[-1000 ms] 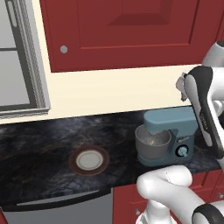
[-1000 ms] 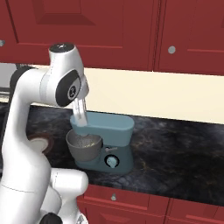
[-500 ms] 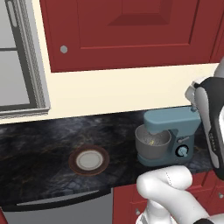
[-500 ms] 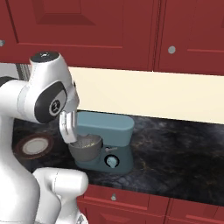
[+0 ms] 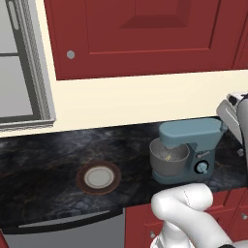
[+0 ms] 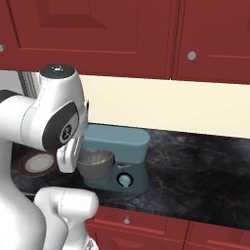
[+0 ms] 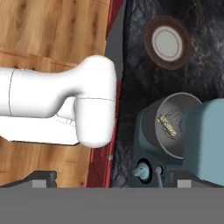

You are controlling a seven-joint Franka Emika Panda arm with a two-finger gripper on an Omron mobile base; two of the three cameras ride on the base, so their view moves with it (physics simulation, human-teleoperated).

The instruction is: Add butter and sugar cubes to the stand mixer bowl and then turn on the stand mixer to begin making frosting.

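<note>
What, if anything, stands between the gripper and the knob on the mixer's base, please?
Nothing visible does. In the hand view the knob on the stand mixer sits just ahead of the open gripper, with bare base around it; the bowl lies further along, off that line.

You've got a white plate with a brown rim on the dark marble counter — red cabinets overhead, wood floor below.

Grey metal stand mixer bowl; glossy dark marbled counter.
</note>
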